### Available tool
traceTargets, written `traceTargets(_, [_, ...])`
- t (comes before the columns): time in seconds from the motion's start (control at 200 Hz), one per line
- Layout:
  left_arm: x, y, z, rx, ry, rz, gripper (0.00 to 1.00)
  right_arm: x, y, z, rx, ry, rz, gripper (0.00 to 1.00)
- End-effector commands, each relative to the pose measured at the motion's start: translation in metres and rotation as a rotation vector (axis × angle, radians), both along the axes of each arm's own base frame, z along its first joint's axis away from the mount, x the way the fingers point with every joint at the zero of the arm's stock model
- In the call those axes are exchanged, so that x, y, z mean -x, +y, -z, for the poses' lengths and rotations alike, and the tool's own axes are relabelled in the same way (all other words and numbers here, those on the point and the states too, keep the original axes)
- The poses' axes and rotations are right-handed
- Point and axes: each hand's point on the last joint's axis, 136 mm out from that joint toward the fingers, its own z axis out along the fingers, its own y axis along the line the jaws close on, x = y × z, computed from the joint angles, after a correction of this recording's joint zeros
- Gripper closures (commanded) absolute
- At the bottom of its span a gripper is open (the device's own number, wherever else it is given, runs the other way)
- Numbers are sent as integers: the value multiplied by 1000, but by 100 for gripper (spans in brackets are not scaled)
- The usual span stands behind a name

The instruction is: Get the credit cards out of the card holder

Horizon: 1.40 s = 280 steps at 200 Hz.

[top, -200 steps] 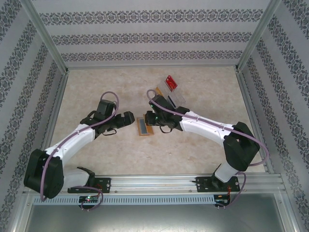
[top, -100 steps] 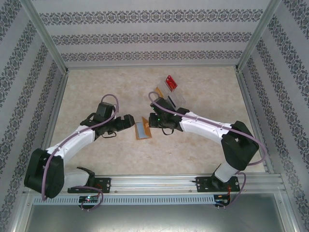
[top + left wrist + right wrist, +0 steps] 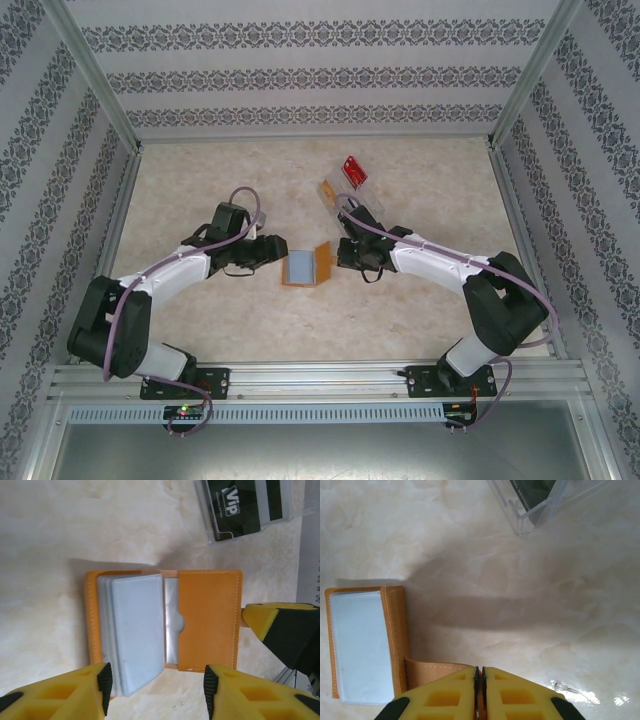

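One clear plastic tray point(image 3: 520, 526) holds dark cards point(image 3: 240, 505); right gripper point(image 3: 480, 690) clamps the open orange-tan wallet point(image 3: 210, 620) by its cover, left gripper point(image 3: 155, 685) gapes wide.

Overall: bright, even, diffuse light from overhead; no hard shadows.
Top view: worktop point(image 3: 300, 320) evenly lit, shadows faint and soft; frame posts splay toward the corners.
Left wrist: card holder point(image 3: 210, 620) sharp, soft shadow off its upper left; left claw point(image 3: 156, 690) pads blurred, close to the lens.
Right wrist: broad soft shadow band mid-worktop; glare specks lower right; clear tray point(image 3: 525, 520) edges glint.
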Motion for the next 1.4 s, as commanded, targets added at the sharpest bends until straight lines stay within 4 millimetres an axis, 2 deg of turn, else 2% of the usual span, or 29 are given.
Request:
traceTargets(0.0, [-13,-23,-11,45,-50,34,56,0,-7,11,33,26,-25,88])
traceTargets(0.21, [-24,-57,-11,43,-59,107,70,-4,-9,16,23,44,-12,88])
traceTargets(0.4, [-27,-78,18,-69,-36,145,82,-4,-11,20,19,52,0,88])
traceTargets(0.55, [-26,-90,36,-83,-7,154,89,1,-17,6,-6,28,18,83])
traceTargets(0.669, [-23,-94,50,-104,17,168,94,6,-19,-13,-52,-12,18,72])
traceTargets(0.814, [-21,-96,63,-132,36,186,96,13,-3,-34,-128,-60,-33,70])
traceTargets(0.914, [-20,-97,71,-143,51,183,97,17,11,-41,-140,-76,-60,72])
traceTargets(1.174, [-16,-95,79,-195,66,198,97,24,50,-25,-161,-35,-121,77])
traceTargets(1.259, [-15,-94,79,-200,65,196,97,24,49,-18,-140,-24,-105,78])
traceTargets(1.394, [-17,-93,69,-200,55,183,96,23,30,4,-67,1,-53,79])
